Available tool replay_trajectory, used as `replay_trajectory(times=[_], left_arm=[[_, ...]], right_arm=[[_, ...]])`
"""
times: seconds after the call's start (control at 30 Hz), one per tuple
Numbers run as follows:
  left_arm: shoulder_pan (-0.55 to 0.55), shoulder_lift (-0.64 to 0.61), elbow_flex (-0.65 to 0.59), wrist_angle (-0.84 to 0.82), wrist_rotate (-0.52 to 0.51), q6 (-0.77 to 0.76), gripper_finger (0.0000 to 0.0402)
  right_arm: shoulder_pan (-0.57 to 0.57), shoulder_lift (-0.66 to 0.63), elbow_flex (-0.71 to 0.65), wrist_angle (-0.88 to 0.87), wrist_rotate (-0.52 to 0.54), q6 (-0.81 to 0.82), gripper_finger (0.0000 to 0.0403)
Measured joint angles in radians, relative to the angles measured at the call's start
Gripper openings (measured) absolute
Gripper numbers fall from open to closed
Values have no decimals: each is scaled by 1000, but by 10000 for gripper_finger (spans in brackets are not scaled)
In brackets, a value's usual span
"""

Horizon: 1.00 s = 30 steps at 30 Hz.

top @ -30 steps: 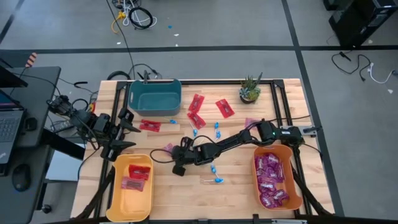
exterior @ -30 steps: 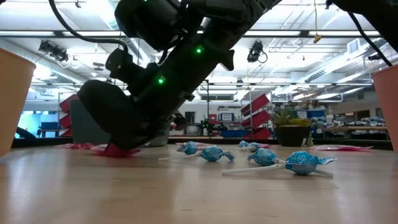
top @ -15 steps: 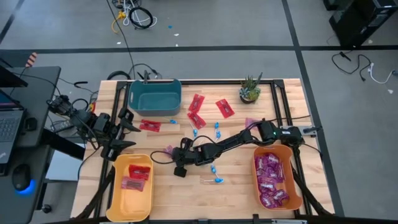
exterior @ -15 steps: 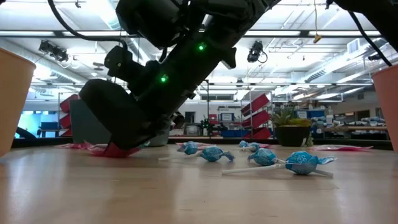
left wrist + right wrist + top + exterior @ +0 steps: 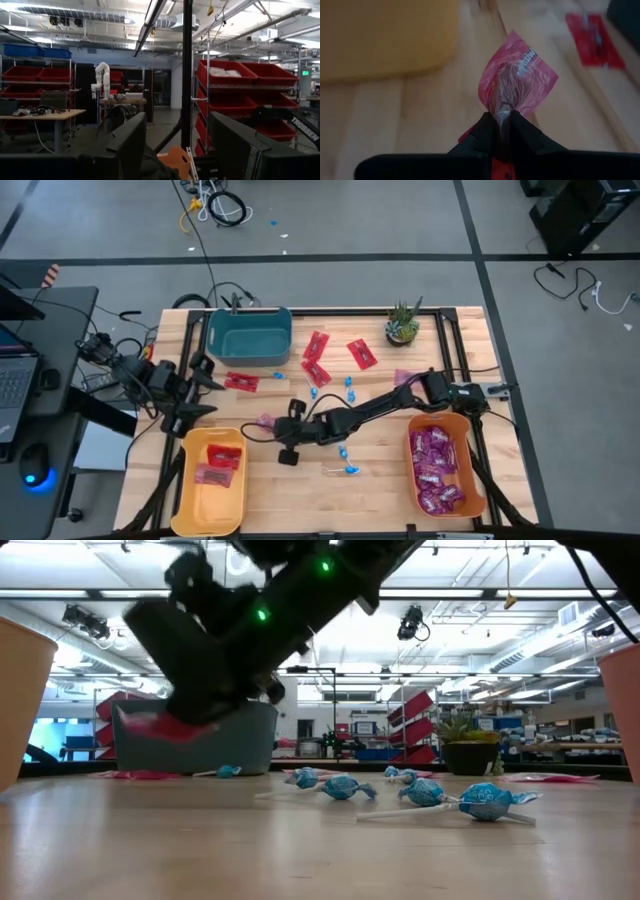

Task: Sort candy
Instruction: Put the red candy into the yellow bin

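Gripping: right gripper (image 5: 503, 119) pinches a pink-magenta packet (image 5: 517, 75) — lifted clear of the table (image 5: 380, 465), mid-left.
Left gripper (image 5: 203, 392): fingers wide, empty, waiting at left edge beside the yellow bin (image 5: 190, 495).
Lollipops (image 5: 485, 802): loose mid-table.
Red packets (image 5: 317, 358): far side — near the teal bin (image 5: 249, 334).

the floor (image 5: 330, 275) was grey concrete crossed by dark tape lines, with loose cables (image 5: 215, 205) lying on it. a dark desk (image 5: 45, 370) carried a laptop (image 5: 12, 375) and a mouse (image 5: 33, 463). the hall had long ceiling strip lights (image 5: 500, 585), shelving with red bins (image 5: 240, 75), a worktable (image 5: 37, 116) and a white robot arm (image 5: 102, 75) well off.
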Motion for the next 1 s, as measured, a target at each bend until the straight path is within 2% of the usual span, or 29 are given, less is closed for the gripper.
replay_trajectory(times=[0.37,0.6,0.87,1.0], left_arm=[[0,0,0,52,0,-3,218],[0,-1,0,126,0,-2,218],[0,-2,0,206,0,1,218],[0,-2,0,215,0,1,218]], right_arm=[[3,-49,2,217,-15,-125,39],[3,-54,3,448,-120,-229,39],[2,-44,5,613,-197,-263,39],[2,-42,5,625,-212,-284,39]])
